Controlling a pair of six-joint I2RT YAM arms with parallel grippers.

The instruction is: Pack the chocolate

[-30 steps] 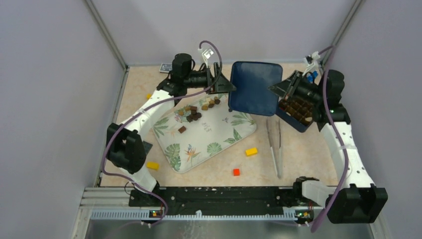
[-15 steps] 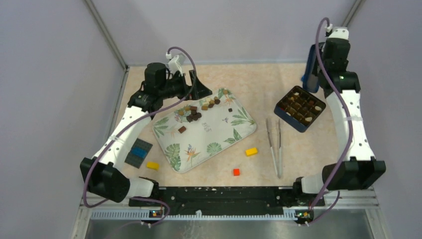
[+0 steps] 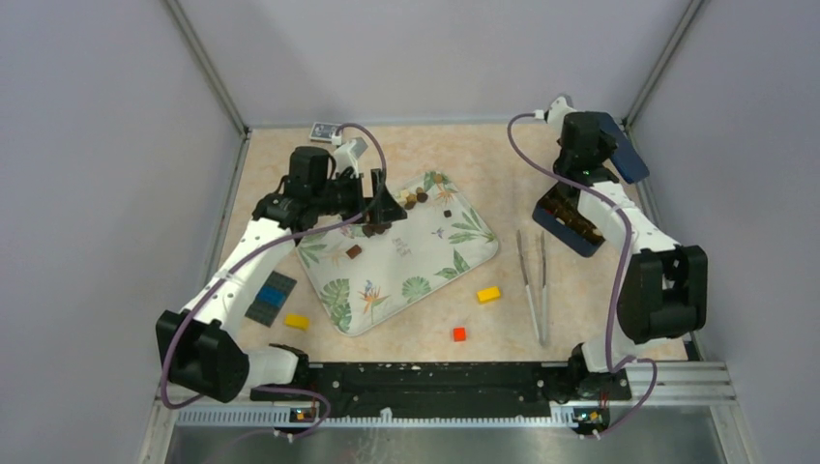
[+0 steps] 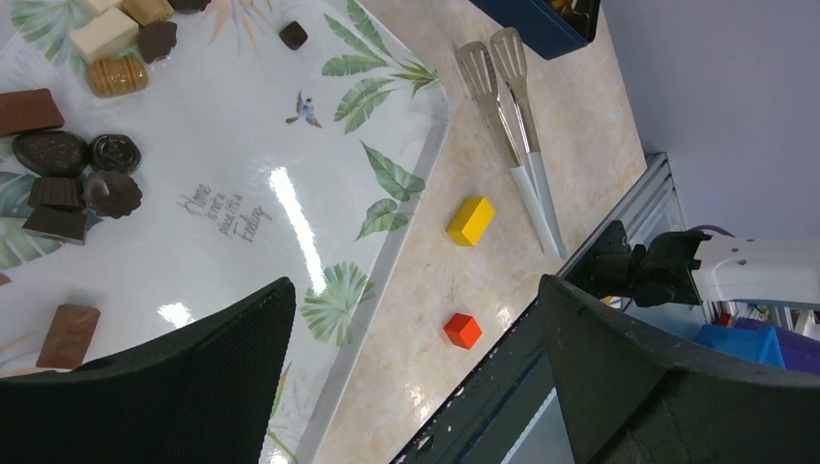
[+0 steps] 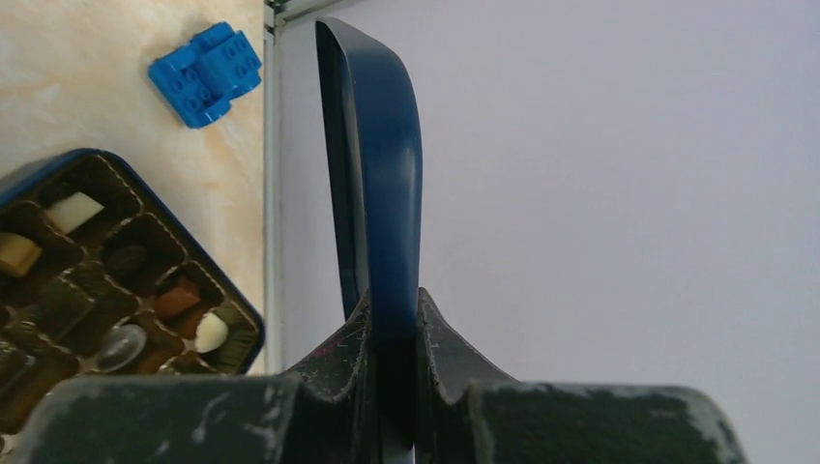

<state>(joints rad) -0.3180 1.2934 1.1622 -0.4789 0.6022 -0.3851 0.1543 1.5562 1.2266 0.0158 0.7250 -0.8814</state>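
Right wrist view: the right fingers (image 5: pixel 445 362) clamp the dark-blue lid (image 5: pixel 372 145) on edge — the chocolate box (image 3: pixel 564 232) sits at its 8 o'clock. Wide apart, the left fingers (image 4: pixel 193 377) hang above the leaf-print tray (image 4: pixel 290 193) — loose chocolate (image 4: pixel 53 153) at its 11 o'clock.

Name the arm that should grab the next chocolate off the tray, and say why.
Left. The left gripper hangs open over the tray, close to the chocolates, while the right gripper is shut on the blue lid beside the box.
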